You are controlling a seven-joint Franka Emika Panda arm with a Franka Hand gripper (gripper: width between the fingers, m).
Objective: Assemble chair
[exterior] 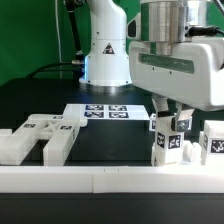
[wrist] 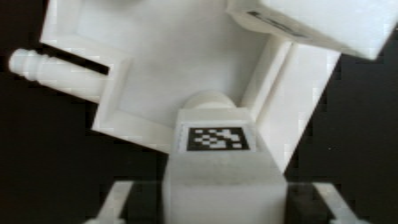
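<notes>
the chair is in loose parts: chunky white plastic blocks with small black-and-white square tags on their faces. the gripper [exterior: 170, 122] is pinching the held block [exterior: 166, 145], an upright piece near the exterior view's right, just behind the white rail [exterior: 100, 180]. four groups of chair parts show in the exterior view: the held block, a slotted piece [exterior: 45, 140] on the black surface [exterior: 40, 100] at the exterior view's left, an end block [exterior: 213, 142] just beside the held one, and a tagged block partly hidden behind the held one. there is one marker board [exterior: 105, 110], lying flat further back, and one rail.

the slotted piece may be one part or two set together; i cannot tell. the end block is cut off by the frame edge. the rail hides the held block's foot, so whether it touches the surface is unclear. in the wrist view the tagged held block, a second tagged block and a tray-like white part with a round peg [wrist: 36, 65] fill the frame, their outlines cropped
</notes>
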